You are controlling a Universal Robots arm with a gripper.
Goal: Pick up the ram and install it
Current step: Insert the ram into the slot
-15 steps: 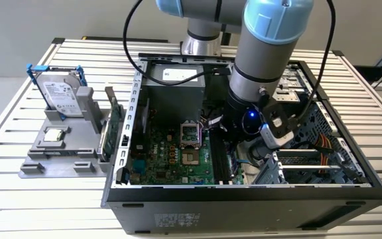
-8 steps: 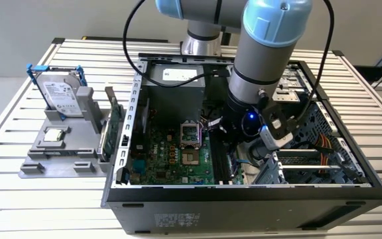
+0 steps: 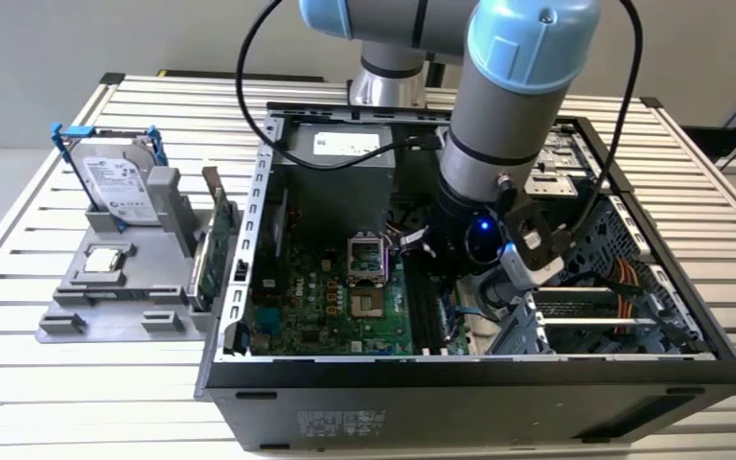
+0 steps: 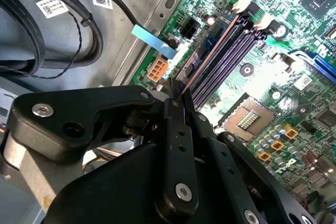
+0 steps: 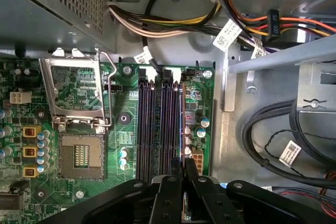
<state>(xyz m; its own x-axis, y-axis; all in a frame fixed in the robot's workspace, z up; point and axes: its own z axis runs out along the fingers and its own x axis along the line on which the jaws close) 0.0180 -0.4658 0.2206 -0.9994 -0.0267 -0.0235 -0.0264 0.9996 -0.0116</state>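
Note:
My gripper [image 3: 451,287] reaches down into the open computer case [image 3: 471,369], over the black memory slots [image 5: 157,124] at the motherboard's edge. In both wrist views its black fingers [image 5: 170,192] are pressed together on a thin board seen edge-on, the ram [image 5: 181,124]. The ram [image 4: 210,51] runs as a narrow line away from the gripper [image 4: 176,95] along the outermost slot [image 4: 231,51], next to the metal case wall. Whether it is fully seated in that slot is not visible. The gripper [image 5: 182,163] holds the ram's near end.
An empty processor socket [image 5: 79,153] with its raised metal frame [image 5: 73,87] lies beside the slots. Black cable loops [image 5: 273,129] and coloured wires [image 5: 157,24] crowd the case. Outside, a grey holder [image 3: 112,307] carries a hard drive [image 3: 119,182], a silver chip [image 3: 106,259] and a green board [image 3: 221,244] on edge.

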